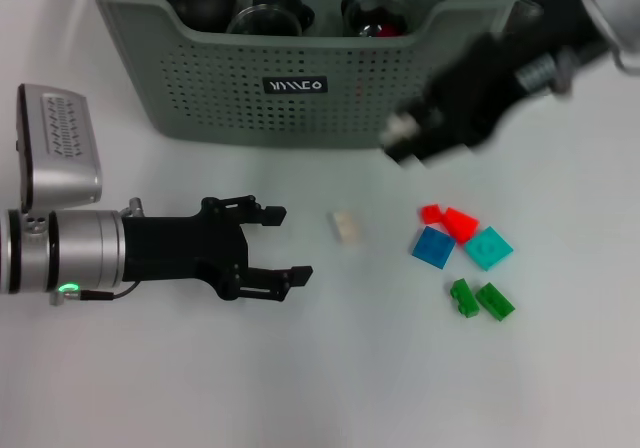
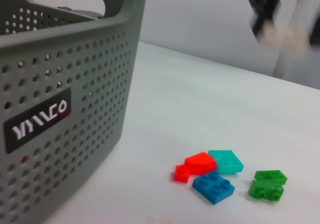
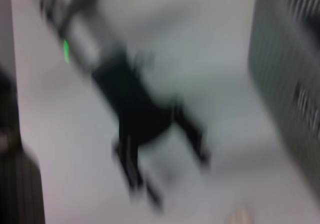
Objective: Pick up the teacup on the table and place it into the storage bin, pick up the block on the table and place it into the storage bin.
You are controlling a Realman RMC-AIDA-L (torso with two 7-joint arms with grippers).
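Note:
The grey-green storage bin (image 1: pixel 300 78) stands at the back of the white table, with dark round vessels (image 1: pixel 268 13) inside; I cannot tell which is a teacup, and none shows on the table. A small cream block (image 1: pixel 346 226) lies on the table in front of the bin. My left gripper (image 1: pixel 285 244) hovers open just left of it, fingers spread and empty. My right gripper (image 1: pixel 415 133), blurred by motion, is in front of the bin's right end, shut on a pale block (image 1: pixel 400 125). The same pale block (image 2: pixel 274 34) shows in the left wrist view.
To the right of the cream block lie two red blocks (image 1: pixel 450 223), a blue block (image 1: pixel 432 247), a teal block (image 1: pixel 488 248) and two green blocks (image 1: pixel 480 299). The left wrist view shows the bin's wall (image 2: pixel 60 109) close by.

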